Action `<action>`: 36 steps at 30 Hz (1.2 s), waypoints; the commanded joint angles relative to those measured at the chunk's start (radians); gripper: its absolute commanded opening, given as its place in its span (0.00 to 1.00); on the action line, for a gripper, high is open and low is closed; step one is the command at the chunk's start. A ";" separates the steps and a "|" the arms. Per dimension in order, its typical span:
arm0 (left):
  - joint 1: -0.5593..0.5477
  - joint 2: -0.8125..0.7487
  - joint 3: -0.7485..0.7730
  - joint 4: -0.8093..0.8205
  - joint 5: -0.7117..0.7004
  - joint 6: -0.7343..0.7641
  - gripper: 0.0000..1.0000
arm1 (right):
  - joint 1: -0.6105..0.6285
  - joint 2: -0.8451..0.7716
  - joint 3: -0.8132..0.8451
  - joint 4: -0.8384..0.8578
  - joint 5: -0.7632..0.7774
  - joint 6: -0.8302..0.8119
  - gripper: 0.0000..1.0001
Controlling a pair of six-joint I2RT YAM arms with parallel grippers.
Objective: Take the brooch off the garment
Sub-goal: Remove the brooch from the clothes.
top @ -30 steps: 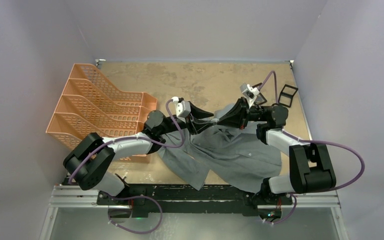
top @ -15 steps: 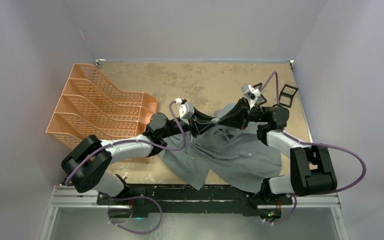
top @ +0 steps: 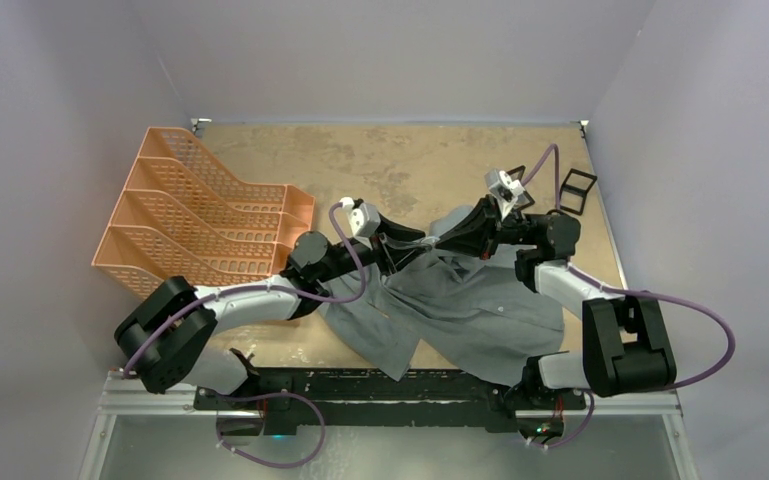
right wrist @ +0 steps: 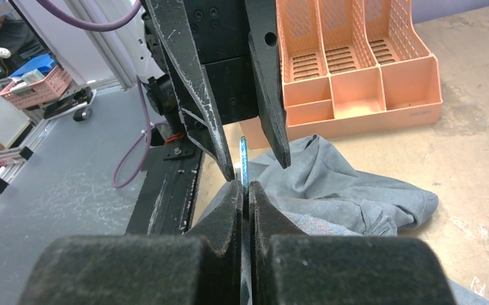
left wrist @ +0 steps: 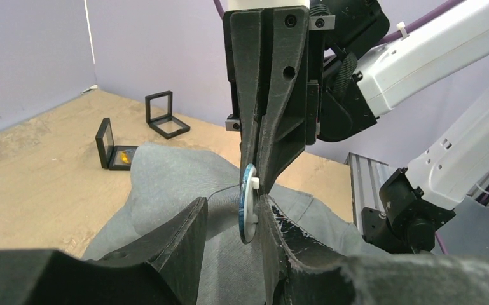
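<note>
1. Right gripper (right wrist: 243,189) is pinched together on the brooch (left wrist: 248,204), holding the thin disc by its edge and white back stud. The left gripper (left wrist: 231,213) meets it tip to tip with jaws apart on either side of the disc. One finger is touching or nearly touching the white back.
2. Table (top: 380,160): both grippers work above its middle.
3. Shirt (top: 470,300): grey, crumpled and spread towards the right arm. Its upper edge is bunched up directly beneath the two grippers.
4. Letter tray (top: 200,215): orange, at the left, well apart from the work.
5. Two small black frames (left wrist: 165,114): at the far right corner, not involved.
6. Brooch: round with a blue rim, held just above the raised cloth. Whether its pin is through the fabric cannot be told.
7. Hazards, as judged:
   - The right grip is narrow, so an off-centre closure by the left jaws could knock the disc free into the folds.
   - Pulling away with the pin engaged would lift or snag the shirt.
</note>
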 commanded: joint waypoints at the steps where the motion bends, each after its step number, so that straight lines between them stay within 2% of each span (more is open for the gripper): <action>1: -0.011 -0.021 -0.003 0.029 -0.027 -0.028 0.33 | 0.003 -0.037 -0.001 0.436 0.013 -0.043 0.00; 9: -0.025 0.000 0.018 0.041 -0.009 -0.035 0.33 | 0.003 -0.065 -0.004 0.335 0.023 -0.117 0.00; 17: -0.031 0.017 0.021 0.060 -0.029 -0.040 0.30 | 0.003 -0.135 0.000 0.098 0.047 -0.287 0.00; 21: -0.032 0.022 0.020 0.080 -0.043 -0.045 0.30 | 0.006 -0.178 0.019 -0.123 0.063 -0.452 0.00; 26: -0.034 0.023 0.011 0.129 -0.045 -0.052 0.32 | 0.035 -0.235 0.098 -0.588 0.087 -0.802 0.00; 28: -0.034 0.024 0.006 0.157 -0.047 -0.051 0.33 | 0.050 -0.238 0.128 -0.712 0.100 -0.867 0.00; 33: -0.033 0.024 0.005 0.168 -0.055 -0.022 0.31 | 0.057 -0.228 0.138 -0.733 0.103 -0.869 0.00; 36: -0.034 0.023 0.004 0.162 -0.062 0.003 0.22 | 0.057 -0.232 0.136 -0.735 0.104 -0.869 0.00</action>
